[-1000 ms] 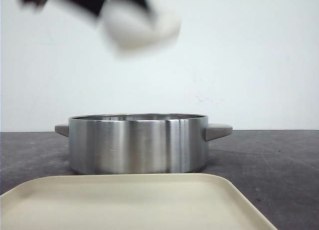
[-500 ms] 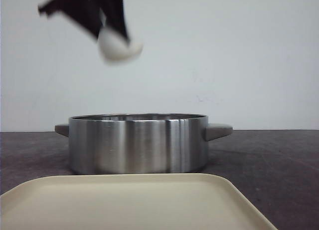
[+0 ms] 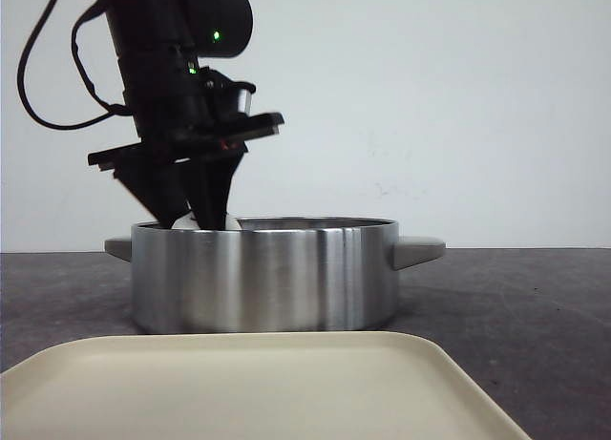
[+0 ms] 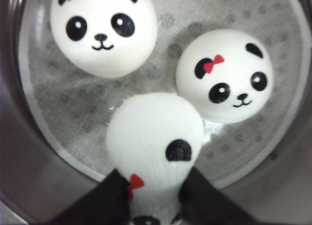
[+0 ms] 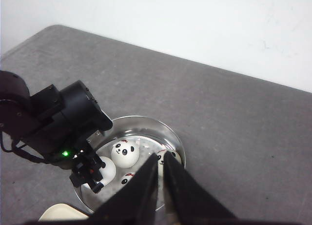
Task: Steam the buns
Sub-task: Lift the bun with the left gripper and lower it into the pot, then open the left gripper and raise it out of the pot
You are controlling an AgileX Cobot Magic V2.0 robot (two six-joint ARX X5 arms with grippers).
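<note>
Plain white wall, dark tabletop

Pot wall and picture edges hide much of the scene.

In the front view the steel pot wall hides its inside; only a white sliver of the held bun clears the rim between the left gripper fingers. The cream tray is cut by the bottom edge. In the left wrist view that bun's face runs off the bottom edge. In the right wrist view the right gripper fingers cover one bun at the pot's right rim.
</note>
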